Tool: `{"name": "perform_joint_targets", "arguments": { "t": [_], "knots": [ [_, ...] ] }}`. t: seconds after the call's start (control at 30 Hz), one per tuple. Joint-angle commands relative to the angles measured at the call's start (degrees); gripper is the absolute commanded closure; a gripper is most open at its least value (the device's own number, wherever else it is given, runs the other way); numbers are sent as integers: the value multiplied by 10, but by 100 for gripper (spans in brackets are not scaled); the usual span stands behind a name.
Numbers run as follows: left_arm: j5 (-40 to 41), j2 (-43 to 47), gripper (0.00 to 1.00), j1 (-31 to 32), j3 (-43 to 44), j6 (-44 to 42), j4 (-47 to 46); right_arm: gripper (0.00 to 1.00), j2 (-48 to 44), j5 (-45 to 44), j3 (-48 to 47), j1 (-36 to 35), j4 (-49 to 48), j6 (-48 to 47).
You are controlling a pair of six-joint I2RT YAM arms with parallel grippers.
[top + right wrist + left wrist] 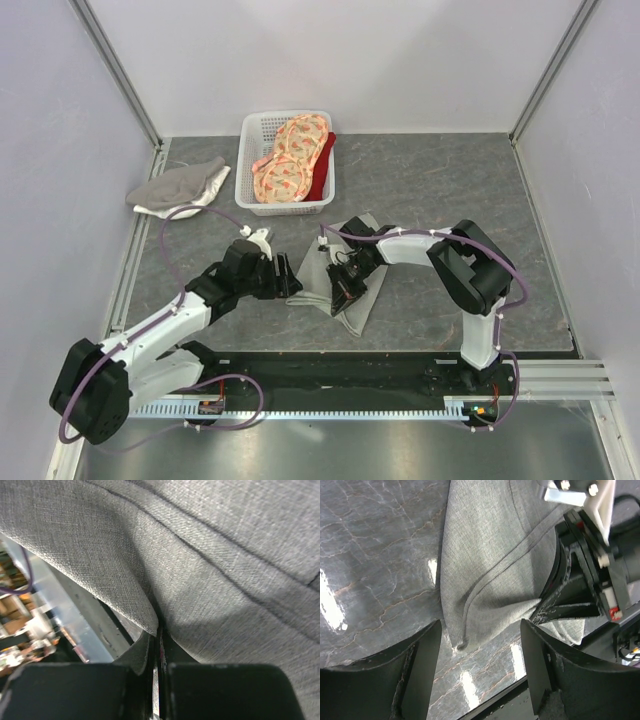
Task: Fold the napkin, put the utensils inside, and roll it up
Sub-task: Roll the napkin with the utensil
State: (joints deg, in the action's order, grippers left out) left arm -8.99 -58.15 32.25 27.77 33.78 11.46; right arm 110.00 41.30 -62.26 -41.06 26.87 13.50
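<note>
Basket [246, 165] just beyond napkin [312, 278]

Bright overhead light — white glare on the glossy table [380, 555], soft shadows across the napkin [225, 580], blurry wrist-view foreground

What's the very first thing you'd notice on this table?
The big grey-green napkin in the middle of the table, bunched up where the right arm has its jaws shut on it. The left arm points open jaws at one of its corners. At the back, a white basket holds bright orange-pink cloths.
</note>
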Motion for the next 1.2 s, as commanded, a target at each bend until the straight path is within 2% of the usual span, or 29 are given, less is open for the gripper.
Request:
{"name": "perform_joint_targets", "arguments": {
  "t": [0.0,0.13,0.2,0.47,0.67,0.73,0.83,1.03,1.13,1.17],
  "knots": [
    [55,15,29,23,11,-9,29,100,26,73,5,18,-24,-18],
    [79,25,30,35,4,37,74,100,35,75,-1,26,-24,-22],
    [81,37,28,36,-15,52,68,100,37,73,-1,28,-24,-23],
    [-4,61,24,33,-72,97,-73,100,40,66,9,30,-24,-27],
    [-14,106,24,17,-100,141,-151,100,38,63,11,31,-24,-28],
    [-28,96,25,-7,-105,147,-161,100,37,63,13,31,-24,-28],
    [-66,58,28,-35,-104,146,-177,100,36,62,15,32,-24,-29],
    [-99,-4,38,-43,-77,128,-200,100,37,55,16,32,-24,-25],
    [-110,-17,48,-44,-71,125,-210,100,38,53,16,33,-24,-25],
    [-110,-25,58,-44,-70,123,-214,100,38,52,16,32,-24,-25]
  ]
}}
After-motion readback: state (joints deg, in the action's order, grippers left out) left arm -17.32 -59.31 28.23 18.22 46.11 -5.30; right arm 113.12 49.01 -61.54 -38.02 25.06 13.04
